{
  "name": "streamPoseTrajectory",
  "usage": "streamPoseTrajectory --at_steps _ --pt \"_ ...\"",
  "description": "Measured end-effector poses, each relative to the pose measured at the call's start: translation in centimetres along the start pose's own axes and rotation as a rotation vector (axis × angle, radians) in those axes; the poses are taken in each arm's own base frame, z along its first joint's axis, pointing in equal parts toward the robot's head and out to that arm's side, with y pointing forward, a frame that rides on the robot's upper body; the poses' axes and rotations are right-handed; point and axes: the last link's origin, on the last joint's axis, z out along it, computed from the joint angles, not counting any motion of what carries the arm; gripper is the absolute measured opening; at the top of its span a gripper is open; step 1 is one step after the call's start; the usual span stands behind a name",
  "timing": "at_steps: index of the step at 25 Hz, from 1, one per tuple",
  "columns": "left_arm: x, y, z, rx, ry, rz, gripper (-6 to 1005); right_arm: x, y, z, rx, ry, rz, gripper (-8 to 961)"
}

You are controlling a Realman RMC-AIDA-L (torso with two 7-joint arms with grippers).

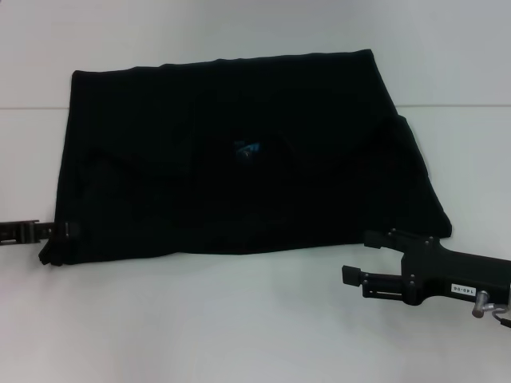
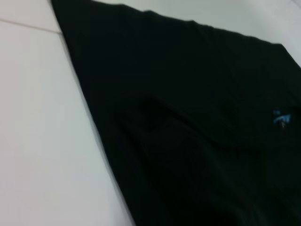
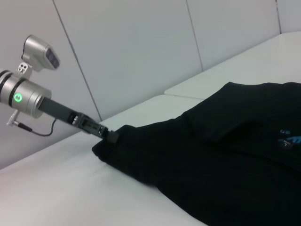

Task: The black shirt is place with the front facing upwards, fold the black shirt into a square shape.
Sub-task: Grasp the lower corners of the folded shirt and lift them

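We see large plain black cloth shirt (image 1: 239, 152) lying flat, partly folded, on white table (image 1: 239, 319), small blue neck-label mark (image 1: 247, 149) near middle. Left gripper (image 1: 54, 239) low, reaching level from left edge, fingers pinching shirt's near left corner. Right gripper (image 1: 351, 275) low, level, just off shirt's near right corner, touching nothing; fingers wide open.

bare table (image 1: 200, 319) around black shirt (image 1: 239, 159), right gripper (image 1: 355, 275) just off its near edge
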Motion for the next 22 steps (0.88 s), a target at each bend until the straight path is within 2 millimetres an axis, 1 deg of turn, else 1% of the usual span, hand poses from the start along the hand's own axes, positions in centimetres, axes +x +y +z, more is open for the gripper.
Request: streamPoseTrajectory --at_steps 4,18,22 --pt "-0.4 0.6 0.3 -0.026 -0.018 0.007 721 0.0 0.0 0.0 0.004 -0.002 0.001 926" --pt "-0.6 1.5 0.5 -0.077 -0.055 0.038 706 0.0 -0.2 0.0 0.011 -0.001 0.002 927" --pt "-0.6 1.7 0.6 -0.081 -0.060 0.076 659 0.0 -0.2 0.0 0.015 -0.001 0.002 927"
